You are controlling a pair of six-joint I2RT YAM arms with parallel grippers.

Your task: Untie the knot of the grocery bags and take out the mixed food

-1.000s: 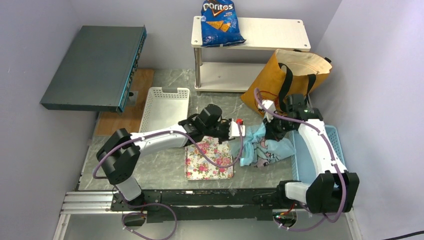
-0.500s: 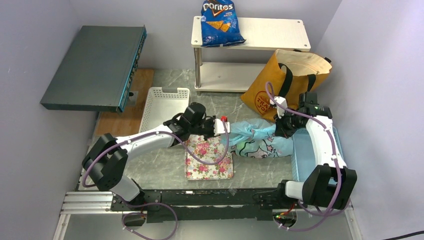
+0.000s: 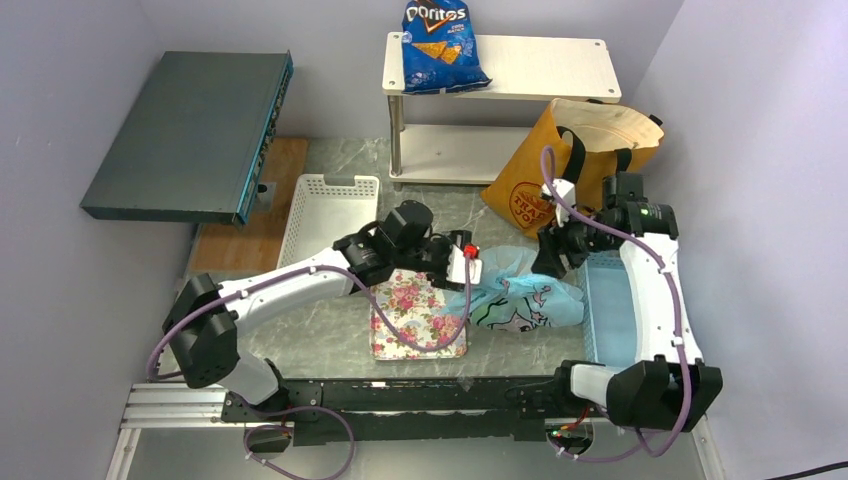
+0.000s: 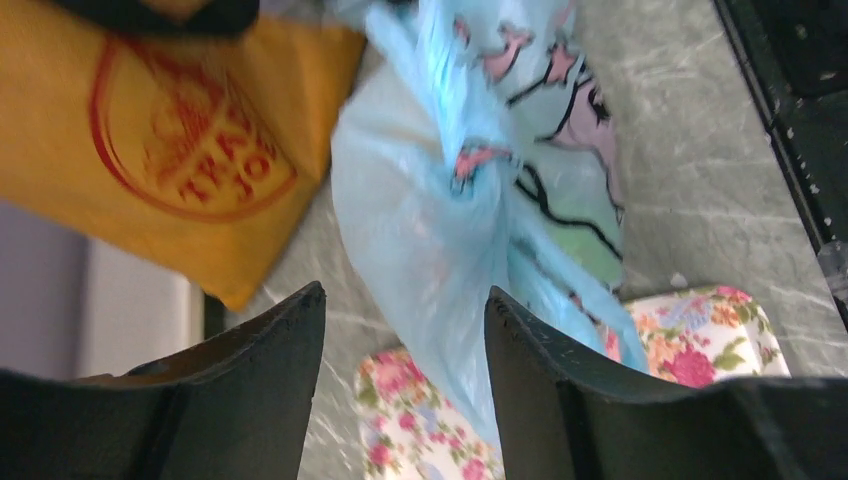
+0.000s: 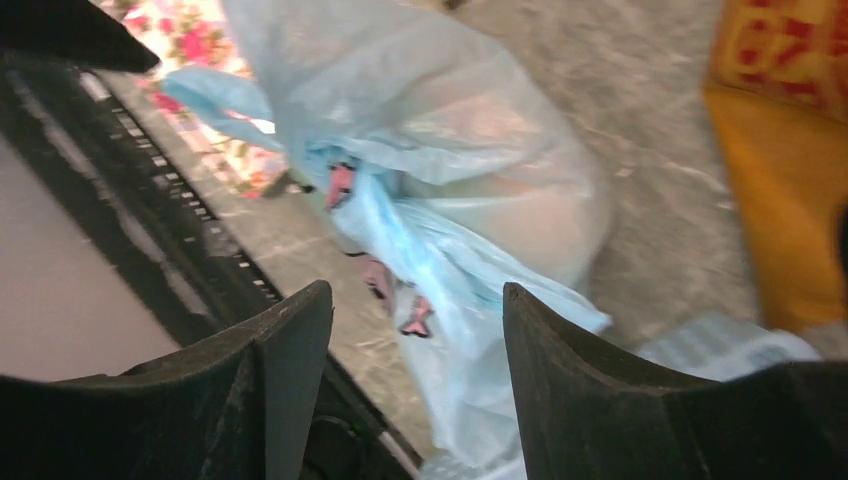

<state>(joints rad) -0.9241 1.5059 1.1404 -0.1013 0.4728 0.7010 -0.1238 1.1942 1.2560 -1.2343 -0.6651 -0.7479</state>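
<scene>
Bottom centre of the top view, nearest us: floral mat (image 3: pixel 415 322). The light-blue plastic bag (image 3: pixel 525 305) lies on the tabletop (image 3: pixel 450 205) just right of it, with its left end over the mat's corner and its long axis roughly left-right. The knot (image 3: pixel 497 266) is at the bag's upper-left end, between the two claws.

Left claw (image 3: pixel 470 272) sits just beside the knot on its left, jaws wide, gripping nothing. Right claw (image 3: pixel 553 262) is over the bag's upper-right edge, also wide and empty. We judge the left arm nearer the knot.

Further back, the orange tote (image 3: pixel 545 150) leans on the shelf (image 3: pixel 545 65), which carries a Doritos bag (image 3: pixel 440 45).

The left wrist view shows the twist running top to bottom, in line with the jaw gap. The right wrist view shows a pale bulge inside the film. We can't tell what it is, or whether the knot is tied.
</scene>
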